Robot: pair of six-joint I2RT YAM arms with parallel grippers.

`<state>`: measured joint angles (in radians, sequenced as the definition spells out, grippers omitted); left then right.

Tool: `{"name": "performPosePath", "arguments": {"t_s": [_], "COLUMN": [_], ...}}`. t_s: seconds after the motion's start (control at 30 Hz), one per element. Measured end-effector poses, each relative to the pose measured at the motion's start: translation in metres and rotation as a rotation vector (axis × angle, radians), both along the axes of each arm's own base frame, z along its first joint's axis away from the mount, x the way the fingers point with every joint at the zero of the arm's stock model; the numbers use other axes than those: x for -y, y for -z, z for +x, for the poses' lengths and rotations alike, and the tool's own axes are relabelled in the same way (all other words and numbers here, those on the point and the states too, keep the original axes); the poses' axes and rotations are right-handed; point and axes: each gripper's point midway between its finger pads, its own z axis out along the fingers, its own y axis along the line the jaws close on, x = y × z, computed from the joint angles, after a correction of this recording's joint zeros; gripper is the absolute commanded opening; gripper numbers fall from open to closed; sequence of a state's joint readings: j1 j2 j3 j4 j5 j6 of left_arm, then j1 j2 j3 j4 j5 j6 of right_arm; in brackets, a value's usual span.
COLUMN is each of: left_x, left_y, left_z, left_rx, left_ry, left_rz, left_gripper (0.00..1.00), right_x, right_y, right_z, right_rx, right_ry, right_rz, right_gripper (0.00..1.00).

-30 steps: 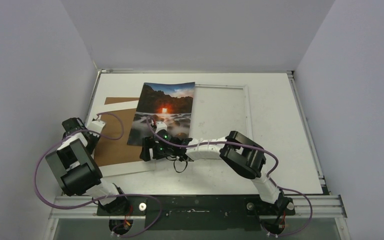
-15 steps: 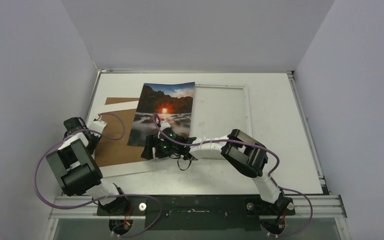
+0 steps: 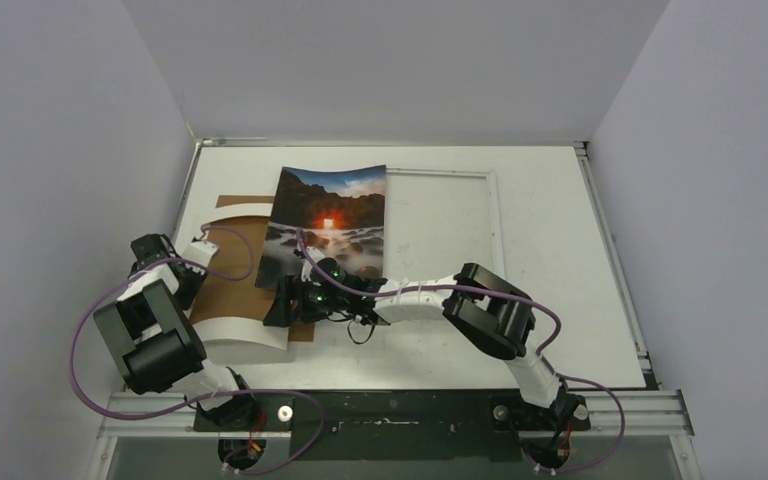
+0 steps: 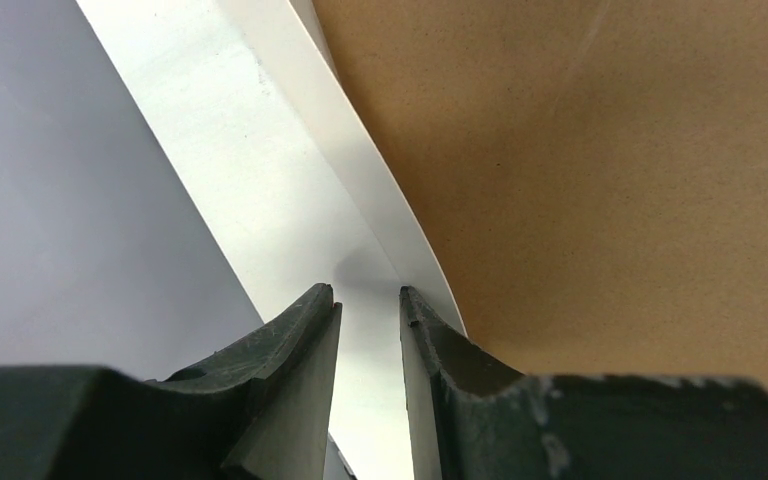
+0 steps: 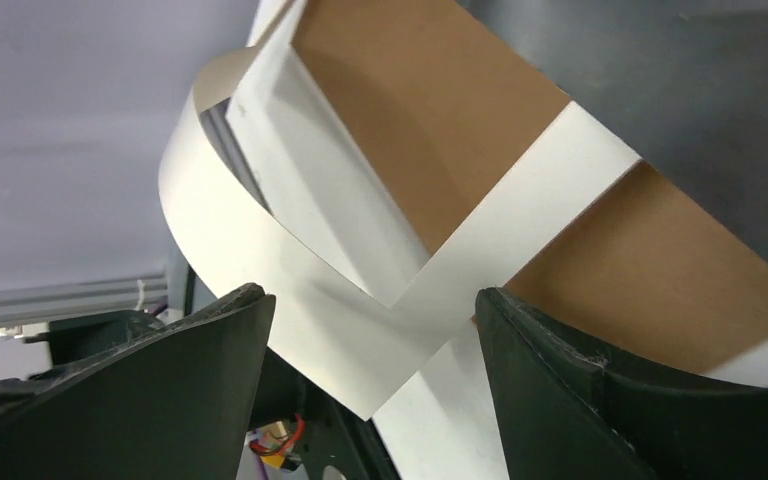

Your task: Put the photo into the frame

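Black-and-white arms are bolted at the near edge of the white tabletop [image 3: 560,280], the left one folded back on the left side. In the left wrist view, the left hand [image 4: 367,295] is seen with its fingers only narrowly apart. The edge of a white paper sheet [image 3: 245,333] runs into the gap between them, but whether it is pinched cannot be told. Beside that edge, a plain brown cardboard backing board [image 3: 230,295] is seen.

The right arm is stretched across to the left, and the right hand [image 5: 370,293] is held wide open at the near right corner of the white sheet. White strips and brown board are seen between its fingers, and nothing is gripped. The near edge of the sheet is curled up off the tabletop.

Farther back, the glossy rectangular photo [image 3: 328,215] of dark mountains and an orange-red glow is laid partly over the brown board, with its right edge over the left side of the frame. Its far edge is bowed. The thin white rectangular frame [image 3: 494,225] is laid flat just right of the photo, near the far wall.
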<state>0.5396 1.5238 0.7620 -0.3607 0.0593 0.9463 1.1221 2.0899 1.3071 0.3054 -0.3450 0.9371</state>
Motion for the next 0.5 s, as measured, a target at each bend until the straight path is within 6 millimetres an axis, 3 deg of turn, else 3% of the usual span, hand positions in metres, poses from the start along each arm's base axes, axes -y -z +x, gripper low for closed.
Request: {"name": "performPosePath", "arguments": {"t_s": [0.27,0.5], "left_x": [0.003,0.004], "left_y": [0.0,0.0], "left_z": [0.0,0.0], "left_rx": [0.0,0.0], "left_ry": [0.007,0.009], "left_rz": [-0.013,-0.018], "left_gripper": [0.29,0.29], "right_x": [-0.018,-0.008], "right_y": [-0.031,-0.021], "right_z": [-0.007,-0.002], "right_rx": [0.025,0.047], "right_ry": [-0.032,-0.016], "right_rz": [0.078,0.008], "right_gripper": [0.76,0.75]}}
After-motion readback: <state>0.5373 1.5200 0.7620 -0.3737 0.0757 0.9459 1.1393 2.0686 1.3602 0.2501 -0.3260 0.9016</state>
